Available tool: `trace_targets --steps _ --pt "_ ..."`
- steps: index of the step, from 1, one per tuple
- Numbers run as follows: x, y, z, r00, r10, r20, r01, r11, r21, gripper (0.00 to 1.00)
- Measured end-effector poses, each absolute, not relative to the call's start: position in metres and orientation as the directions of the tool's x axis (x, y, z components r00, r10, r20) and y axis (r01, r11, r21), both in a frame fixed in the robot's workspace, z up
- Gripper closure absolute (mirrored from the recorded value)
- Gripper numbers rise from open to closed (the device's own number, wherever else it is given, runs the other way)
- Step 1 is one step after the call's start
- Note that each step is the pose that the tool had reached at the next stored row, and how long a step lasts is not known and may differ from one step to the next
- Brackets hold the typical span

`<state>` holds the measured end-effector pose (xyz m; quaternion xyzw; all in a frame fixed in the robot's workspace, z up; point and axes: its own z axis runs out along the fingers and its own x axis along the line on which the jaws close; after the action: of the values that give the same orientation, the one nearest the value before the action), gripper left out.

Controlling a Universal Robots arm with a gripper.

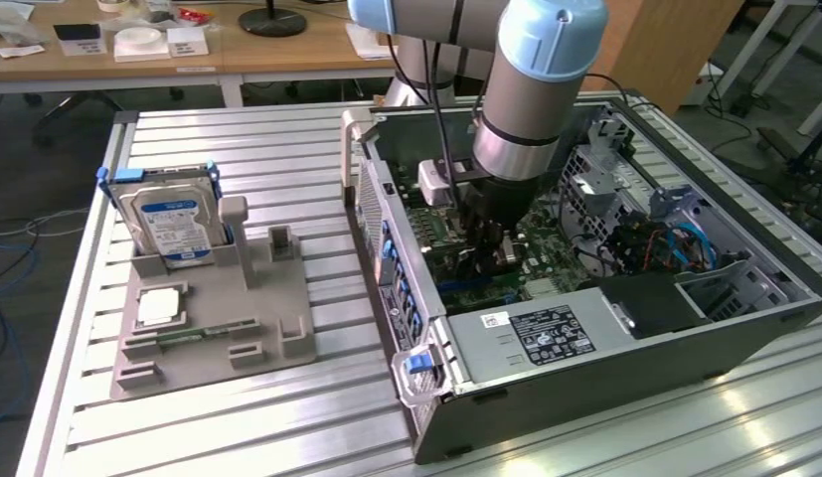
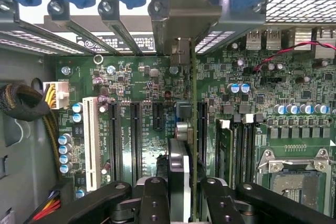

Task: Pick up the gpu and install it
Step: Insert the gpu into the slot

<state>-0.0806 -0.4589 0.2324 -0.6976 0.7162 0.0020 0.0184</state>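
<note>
The open computer case (image 1: 609, 328) fills the right of the exterior frame. Its green motherboard (image 2: 131, 77) lies inside, "POWER" printed near its white connector. The gripper (image 2: 179, 192) pinches the gpu (image 2: 178, 166) edge-on at frame centre: thin, dark, brownish-edged, over the slots.

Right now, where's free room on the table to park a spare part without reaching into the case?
Free: the slatted table behind the grey fixture tray, and the near strip at the exterior view's right in front of the PC case. Crowded: the tray, with the hard drive, and inside the case, where the gripper holds the gpu over the motherboard.
</note>
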Motion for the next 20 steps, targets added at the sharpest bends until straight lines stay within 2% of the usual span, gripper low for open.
trace_targets --steps 20 --pt "-0.0806 -0.4592 0.2238 -0.027 -0.999 -0.029 -0.999 0.027 -0.023 0.72"
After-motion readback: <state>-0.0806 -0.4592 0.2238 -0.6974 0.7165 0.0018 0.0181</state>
